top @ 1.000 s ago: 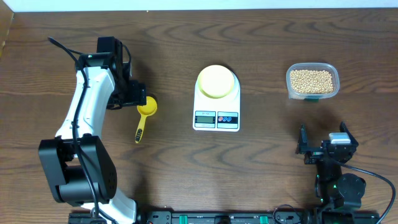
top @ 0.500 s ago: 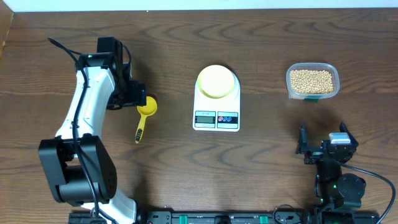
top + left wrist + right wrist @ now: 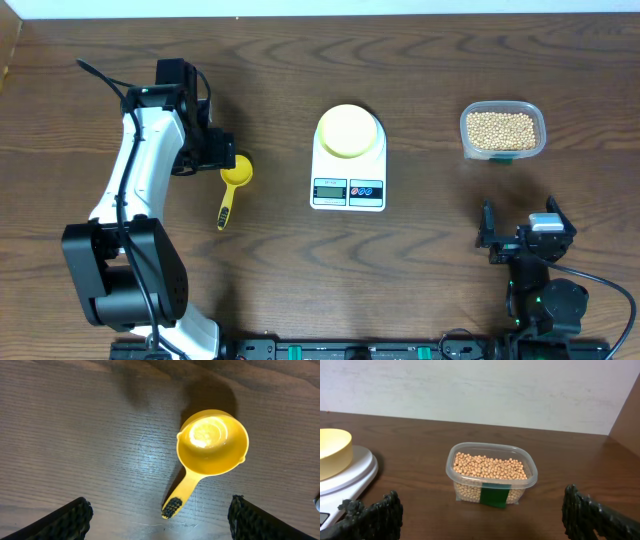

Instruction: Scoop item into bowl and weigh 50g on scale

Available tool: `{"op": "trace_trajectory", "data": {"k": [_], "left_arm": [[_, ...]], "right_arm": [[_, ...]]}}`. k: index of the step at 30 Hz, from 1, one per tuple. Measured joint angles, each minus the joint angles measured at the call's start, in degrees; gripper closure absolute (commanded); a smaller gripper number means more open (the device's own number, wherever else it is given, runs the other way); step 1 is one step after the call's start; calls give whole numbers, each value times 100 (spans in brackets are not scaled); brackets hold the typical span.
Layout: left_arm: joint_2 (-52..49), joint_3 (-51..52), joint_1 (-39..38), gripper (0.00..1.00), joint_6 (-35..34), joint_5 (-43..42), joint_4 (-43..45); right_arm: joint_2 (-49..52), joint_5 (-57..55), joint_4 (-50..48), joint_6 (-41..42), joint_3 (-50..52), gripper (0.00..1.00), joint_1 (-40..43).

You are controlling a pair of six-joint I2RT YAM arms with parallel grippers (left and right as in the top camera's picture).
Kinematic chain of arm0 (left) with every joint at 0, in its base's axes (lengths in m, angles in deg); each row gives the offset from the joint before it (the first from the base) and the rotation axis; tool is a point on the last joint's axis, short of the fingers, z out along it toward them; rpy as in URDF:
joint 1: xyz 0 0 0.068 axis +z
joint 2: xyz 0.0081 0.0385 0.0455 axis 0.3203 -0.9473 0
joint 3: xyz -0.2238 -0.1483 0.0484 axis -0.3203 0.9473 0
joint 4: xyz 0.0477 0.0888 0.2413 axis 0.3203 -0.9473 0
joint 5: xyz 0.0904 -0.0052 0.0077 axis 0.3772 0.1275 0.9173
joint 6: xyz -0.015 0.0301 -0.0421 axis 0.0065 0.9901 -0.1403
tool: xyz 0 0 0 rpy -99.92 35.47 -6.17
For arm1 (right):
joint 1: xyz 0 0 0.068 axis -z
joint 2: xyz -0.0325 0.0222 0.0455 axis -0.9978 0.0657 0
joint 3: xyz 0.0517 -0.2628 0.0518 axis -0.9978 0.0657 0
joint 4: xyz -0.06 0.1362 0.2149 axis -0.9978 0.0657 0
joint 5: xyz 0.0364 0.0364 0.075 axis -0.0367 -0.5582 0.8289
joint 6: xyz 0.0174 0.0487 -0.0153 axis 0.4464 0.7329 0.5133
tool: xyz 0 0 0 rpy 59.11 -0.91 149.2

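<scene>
**Q:** Jaw state?

**A:** My left gripper (image 3: 160, 519) is spread wide and empty, over the yellow scoop (image 3: 206, 457). The scoop lies cup-up on the table (image 3: 280, 270), left of the scale (image 3: 348, 192). My right gripper (image 3: 486, 517) is equally wide and empty, facing the tub (image 3: 492, 491).

**Q:** Item location?

**A:** The beans (image 3: 489, 466) are all in the clear tub, right of the scale. The bowl (image 3: 349, 131) sits on the scale with no beans visible in it.

**Q:** Handling?

**A:** My judgement is that the beans are light, hard and round, so they will roll off a tilted scoop. The scoop looks like thin, stiff, slick plastic. I would grip it mid-handle across the narrow sides and keep the cup level.
</scene>
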Motion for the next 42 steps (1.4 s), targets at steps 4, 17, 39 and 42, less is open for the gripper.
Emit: {"op": "trace_trajectory", "data": {"k": [4,17,39,42], "left_arm": [[0,0,0,11,0,0,0],[0,0,0,11,0,0,4],[0,4,0,11,0,0,87],[0,13,0,11,0,0,170]], "right_arm": [[0,-2,0,-2,0,1,2],[0,0,0,-2,0,1,0],[0,0,0,-2,0,1,0],[0,0,0,-2,0,1,2]]}}
